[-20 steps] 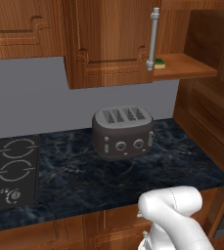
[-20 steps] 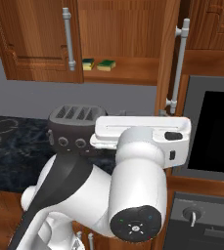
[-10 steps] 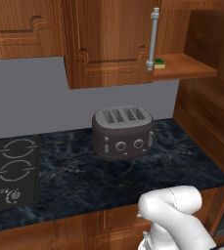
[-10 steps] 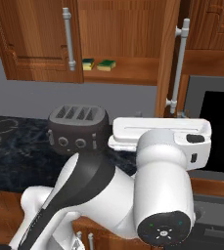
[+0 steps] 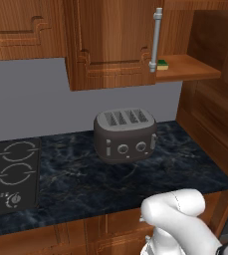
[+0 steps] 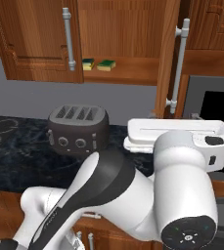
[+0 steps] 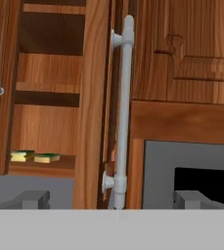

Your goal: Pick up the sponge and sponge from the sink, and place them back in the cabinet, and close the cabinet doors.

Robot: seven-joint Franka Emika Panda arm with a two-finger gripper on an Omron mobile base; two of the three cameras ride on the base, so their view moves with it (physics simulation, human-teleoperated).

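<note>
Both sponges (image 6: 98,64) already lie on the cabinet shelf (image 6: 128,73), and the wide-open, empty gripper (image 7: 113,199) points at the right door's handle (image 7: 123,114) — a tall upright bar straight ahead between the fingers

The brown wooden cabinet shelf (image 6: 133,68) carries two small flat sponges with green tops over yellow bodies, one (image 6: 88,64) just beside the other (image 6: 106,64), near the shelf's front edge. Below, the dark marbled stone tabletop (image 5: 135,179) bears a dark grey four-slot toaster (image 5: 125,134) and an inset black hob (image 5: 11,174).
</note>
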